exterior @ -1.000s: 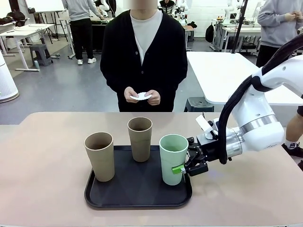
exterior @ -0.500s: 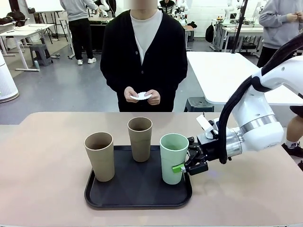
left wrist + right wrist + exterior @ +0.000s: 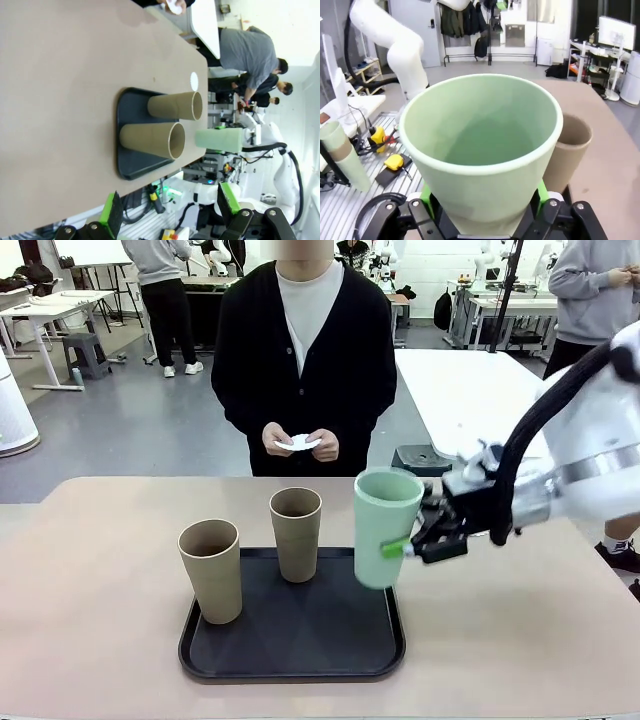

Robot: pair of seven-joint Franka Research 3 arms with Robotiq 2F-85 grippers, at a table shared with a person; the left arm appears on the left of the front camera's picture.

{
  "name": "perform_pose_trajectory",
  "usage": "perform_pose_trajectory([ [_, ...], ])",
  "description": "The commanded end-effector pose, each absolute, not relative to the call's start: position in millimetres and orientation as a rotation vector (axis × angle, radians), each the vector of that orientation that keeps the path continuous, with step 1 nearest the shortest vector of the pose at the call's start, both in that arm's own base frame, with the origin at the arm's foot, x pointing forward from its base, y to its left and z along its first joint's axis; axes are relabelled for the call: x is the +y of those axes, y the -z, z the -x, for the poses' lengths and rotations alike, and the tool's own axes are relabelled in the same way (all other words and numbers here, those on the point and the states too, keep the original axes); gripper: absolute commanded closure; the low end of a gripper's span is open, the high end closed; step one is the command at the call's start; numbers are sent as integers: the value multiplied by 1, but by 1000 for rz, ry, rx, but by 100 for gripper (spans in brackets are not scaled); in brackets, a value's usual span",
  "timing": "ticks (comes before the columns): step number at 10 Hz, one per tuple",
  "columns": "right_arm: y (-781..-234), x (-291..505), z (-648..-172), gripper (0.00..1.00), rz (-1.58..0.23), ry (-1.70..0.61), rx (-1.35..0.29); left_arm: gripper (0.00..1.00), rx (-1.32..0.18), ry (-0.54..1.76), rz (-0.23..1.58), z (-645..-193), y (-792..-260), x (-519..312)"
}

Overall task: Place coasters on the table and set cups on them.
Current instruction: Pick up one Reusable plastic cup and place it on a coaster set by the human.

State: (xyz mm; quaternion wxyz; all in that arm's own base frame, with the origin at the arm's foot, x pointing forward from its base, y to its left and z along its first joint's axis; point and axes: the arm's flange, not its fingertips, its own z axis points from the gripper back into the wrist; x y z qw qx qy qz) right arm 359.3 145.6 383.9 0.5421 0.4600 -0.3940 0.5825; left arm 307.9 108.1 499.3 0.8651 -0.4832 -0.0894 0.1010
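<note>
- While the green cup (image 3: 387,528) is clamped upright in the right jaws over the tray (image 3: 290,665) edge, coasters (image 3: 299,444) are held in the person's hands (image 3: 325,448) beyond.
- Left jaws are spread, empty.

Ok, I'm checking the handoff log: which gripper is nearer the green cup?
Right. The right gripper is clamped on the green cup, holding it lifted over the black tray's right edge. The left gripper is open, well apart from the cup, touching nothing.
</note>
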Motion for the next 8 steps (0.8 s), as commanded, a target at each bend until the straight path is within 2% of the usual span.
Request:
perform_pose_trajectory([
  [1,-422,128,-309,35,-1062,-1361,-921,0,-195,-208,1024,-308,-500,109],
  [3,-443,129,-302,35,-1039,-1340,-921,0,-195,-208,1024,-308,-500,109],
  [5,-435,129,-311,35,-1004,-1261,-883,0,-195,-208,1024,-308,-500,109],
  [6,-462,133,-340,35,-1033,-1345,-940,0,-195,-208,1024,-308,-500,109],
  [8,-462,133,-340,35,-1033,-1345,-940,0,-195,-208,1024,-308,-500,109],
])
